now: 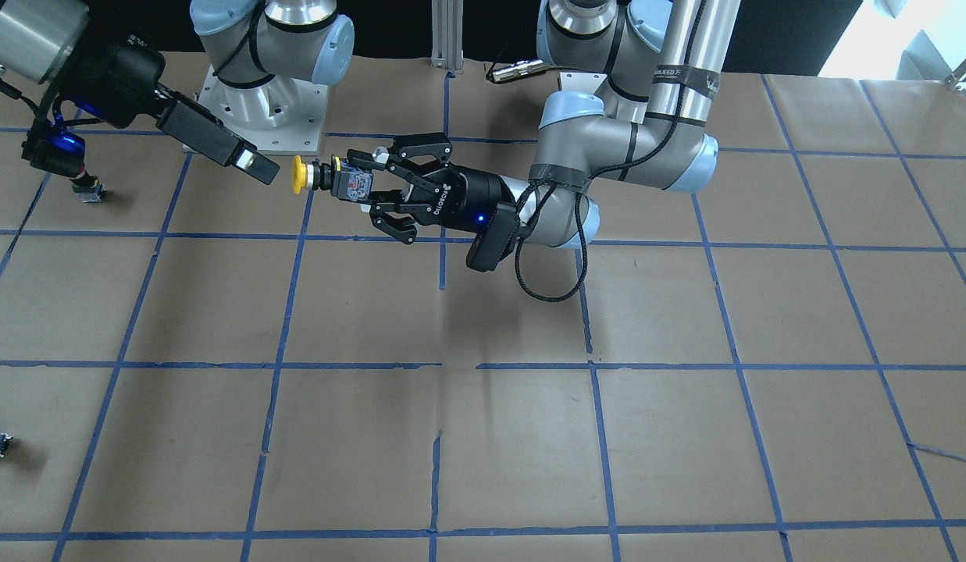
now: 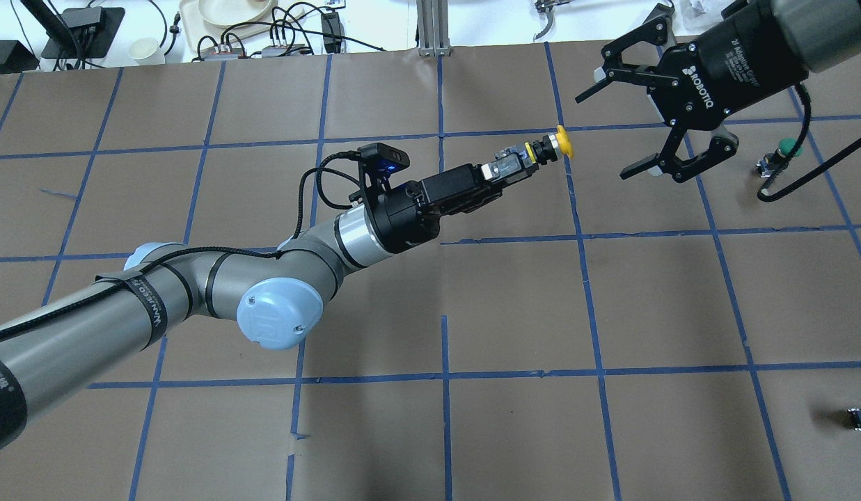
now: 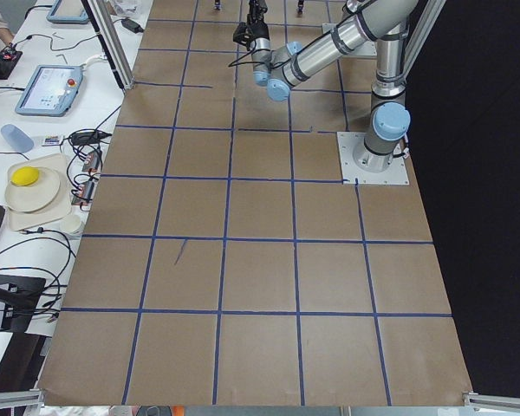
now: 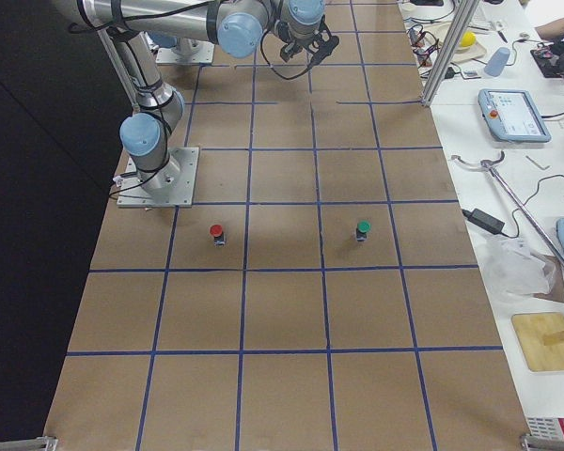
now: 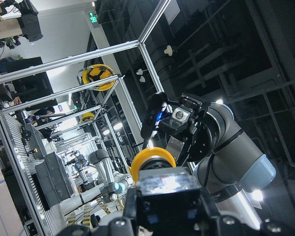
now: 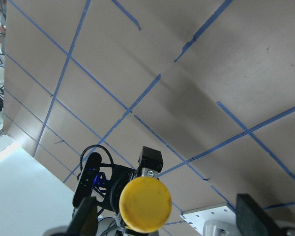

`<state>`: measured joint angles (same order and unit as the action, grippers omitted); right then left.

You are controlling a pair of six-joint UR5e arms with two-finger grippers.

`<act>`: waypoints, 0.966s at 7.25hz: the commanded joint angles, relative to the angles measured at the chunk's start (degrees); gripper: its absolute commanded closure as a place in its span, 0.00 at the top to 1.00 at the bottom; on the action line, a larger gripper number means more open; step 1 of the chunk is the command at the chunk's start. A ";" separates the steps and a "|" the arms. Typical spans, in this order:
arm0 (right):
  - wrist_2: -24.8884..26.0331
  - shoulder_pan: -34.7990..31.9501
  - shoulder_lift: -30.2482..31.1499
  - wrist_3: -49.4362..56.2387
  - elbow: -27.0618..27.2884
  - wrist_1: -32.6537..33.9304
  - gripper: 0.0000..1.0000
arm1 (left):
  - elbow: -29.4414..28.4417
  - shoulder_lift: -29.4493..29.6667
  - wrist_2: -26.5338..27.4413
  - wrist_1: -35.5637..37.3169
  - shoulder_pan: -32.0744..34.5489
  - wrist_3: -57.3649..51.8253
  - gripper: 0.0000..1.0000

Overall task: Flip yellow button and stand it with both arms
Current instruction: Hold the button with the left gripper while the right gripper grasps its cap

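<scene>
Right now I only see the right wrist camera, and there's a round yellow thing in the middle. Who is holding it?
Observer: The left gripper is. It grips the yellow button by its black body, up in the air, with the cap pointing at your gripper.
Operator: Is my gripper touching it?
Observer: No. The overhead view shows the right gripper open, with a small gap between it and the cap.
Operator: Are there more buttons?
Observer: Yes. The exterior right view shows a red-capped button and a green-capped button standing on the table.
</scene>
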<state>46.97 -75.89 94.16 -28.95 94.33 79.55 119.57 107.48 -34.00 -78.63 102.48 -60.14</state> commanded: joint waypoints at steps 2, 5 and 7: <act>-4.86 0.04 -0.03 -2.69 0.24 -1.50 1.00 | -2.24 0.01 -2.47 -0.03 1.14 -0.07 0.08; -7.95 0.04 0.14 -6.12 0.16 -1.41 0.99 | -2.77 -0.08 -4.85 -0.03 2.64 -0.07 0.08; -7.78 0.22 0.14 -6.47 -0.72 -1.41 0.97 | -2.68 -0.26 -4.94 -0.12 2.81 -0.07 0.08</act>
<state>39.19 -75.76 94.26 -35.10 94.01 78.13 116.90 107.35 -38.83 -78.68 105.12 -60.20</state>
